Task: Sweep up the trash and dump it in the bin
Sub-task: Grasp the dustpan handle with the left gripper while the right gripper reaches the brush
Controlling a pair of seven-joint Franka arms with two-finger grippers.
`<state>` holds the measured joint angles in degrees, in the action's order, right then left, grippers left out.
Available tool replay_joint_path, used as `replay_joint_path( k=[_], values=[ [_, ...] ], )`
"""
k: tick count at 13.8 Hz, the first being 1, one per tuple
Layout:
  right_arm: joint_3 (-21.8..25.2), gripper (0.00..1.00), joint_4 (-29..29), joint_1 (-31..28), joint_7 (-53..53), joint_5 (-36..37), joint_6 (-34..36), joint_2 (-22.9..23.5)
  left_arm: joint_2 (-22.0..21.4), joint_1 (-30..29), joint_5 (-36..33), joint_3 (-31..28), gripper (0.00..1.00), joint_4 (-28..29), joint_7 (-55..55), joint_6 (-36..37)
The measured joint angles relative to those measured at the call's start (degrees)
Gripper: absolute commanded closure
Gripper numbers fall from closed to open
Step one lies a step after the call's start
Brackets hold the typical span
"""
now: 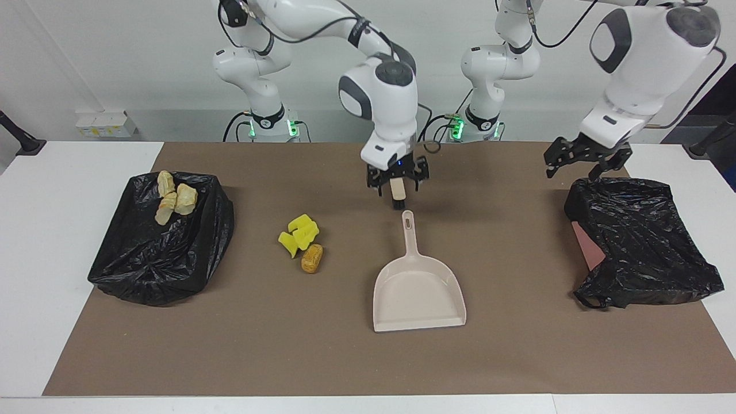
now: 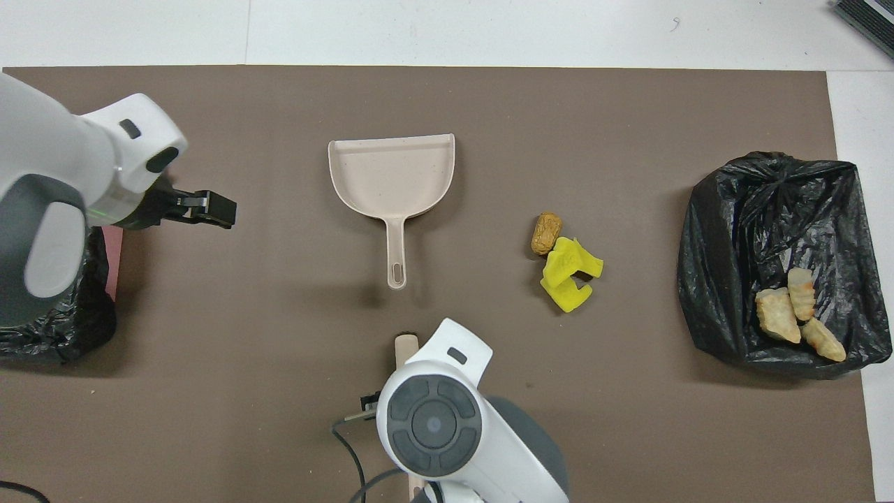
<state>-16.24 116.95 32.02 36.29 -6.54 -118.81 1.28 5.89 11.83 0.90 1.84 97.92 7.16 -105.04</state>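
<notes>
Hanging well above the near-middle of the brown mat, the right hand has its fingers spread to either side of the beige brush, whose black-tipped end shows between them; whether they touch it I cannot tell. The brush lies lengthwise, running back toward the robots under that arm. A short strip of bare mat separates its tip from the beige dustpan, which lies flat and empty, handle toward the robots and open mouth facing away. Toward the right arm's end, well apart from the dustpan, the loose trash sits in a tight cluster: yellow sponge pieces with a brown roll touching them on the edge farther from the robots. Bare mat surrounds the cluster. At that end stands a black bag-lined bin holding tan bread chunks in its corner nearest the robots. At the left arm's end a second bag-lined bin sits partly off the mat, a pinkish wall showing where the bag gapes. The left hand hovers over the mat beside this bin, on the dustpan's side, fingers spread, holding nothing. Farther out, a wide band of mat runs uncluttered to its edge, then a strip of white worktop. The worktop also borders the mat at both ends, and a plain white wall rises at the robots' backs.
</notes>
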Motion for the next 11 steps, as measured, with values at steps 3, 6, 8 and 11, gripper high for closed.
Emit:
replay_joint_path(
  k=[3,6,8,11],
  values=[
    [0.0,0.00,7.4,3.5,0.8,-2.4,-4.8,-2.3,3.8,5.2,0.1,0.1,0.00,1.1,8.1,-5.2],
    [0.0,0.00,12.1,6.4,3.1,-2.6,-9.8,-1.6,7.7,10.6,0.1,0.2,0.00,1.8,16.9,-10.7],
    [0.0,0.00,14.0,7.6,4.7,-3.8,-11.7,-0.9,9.5,14.2,0.1,0.2,0.00,2.5,22.8,-14.7],
    [0.1,0.11,14.7,9.2,4.7,-5.4,-12.2,0.1,11.3,16.7,0.1,0.2,0.00,4.6,25.0,-19.9]
  ],
)
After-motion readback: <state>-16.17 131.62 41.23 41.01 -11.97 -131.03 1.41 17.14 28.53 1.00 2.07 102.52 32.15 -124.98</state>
